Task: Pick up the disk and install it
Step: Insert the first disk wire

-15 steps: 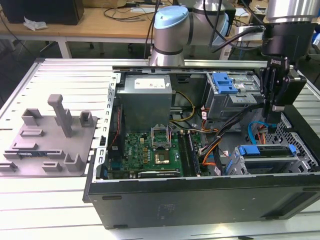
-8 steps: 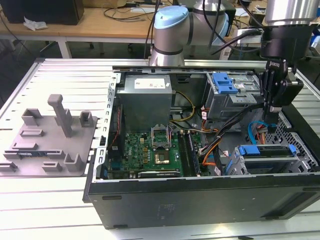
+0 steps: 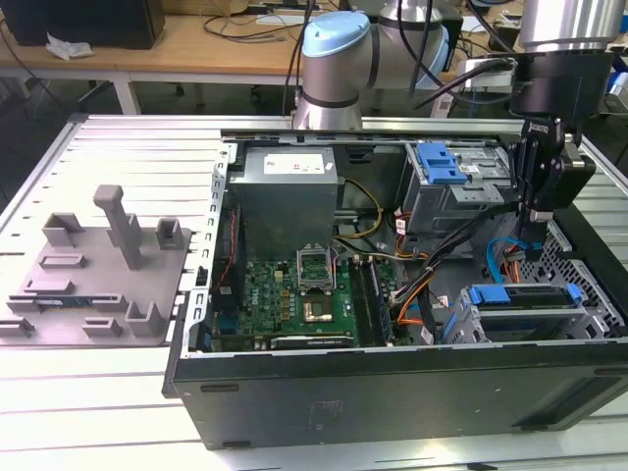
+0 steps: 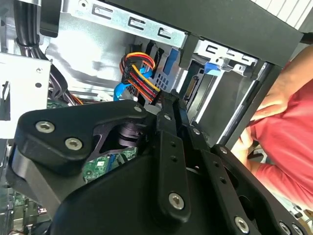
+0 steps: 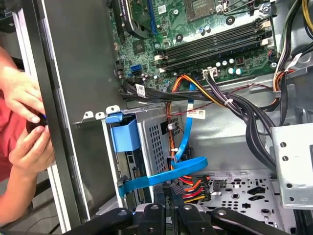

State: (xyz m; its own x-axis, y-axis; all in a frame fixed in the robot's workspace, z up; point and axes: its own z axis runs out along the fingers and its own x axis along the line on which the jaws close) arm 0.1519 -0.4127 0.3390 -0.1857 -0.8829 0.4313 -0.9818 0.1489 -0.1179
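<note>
- The gripper (image 3: 531,253) hangs low inside the open case (image 3: 392,392), at the exterior view's right; in both wrist views its black jaws lie nearly together with nothing visible between them, but I'd call it closed on something.
- The disk (image 3: 520,294), blue-framed, sits in the cage (image 3: 589,319) at the case's near corner, just below the gripper; whether it is fully home I cannot tell.
- My judgement: the pick-up looks done and the work is at the seating stage of the install.
- Any further push would call for a straight line along the cage, and for keeping clear of the cables (image 5: 166,176) that run just beside the fingertips.
- Materials: the cage is perforated sheet metal, dull grey and hard-edged; the disk's frame is glossy plastic; the cables are one flat blue ribbon plus a bundle of orange, red and yellow leads — all limp and easy to snag.
- The board (image 3: 294,294) is green and crowded with parts; the tray (image 3: 98,265), matte grey plastic with upright posts, stands well apart on the slatted table (image 3: 88,412).
- A person's hands (image 5: 24,98) work just outside the case wall, holding something dark.
</note>
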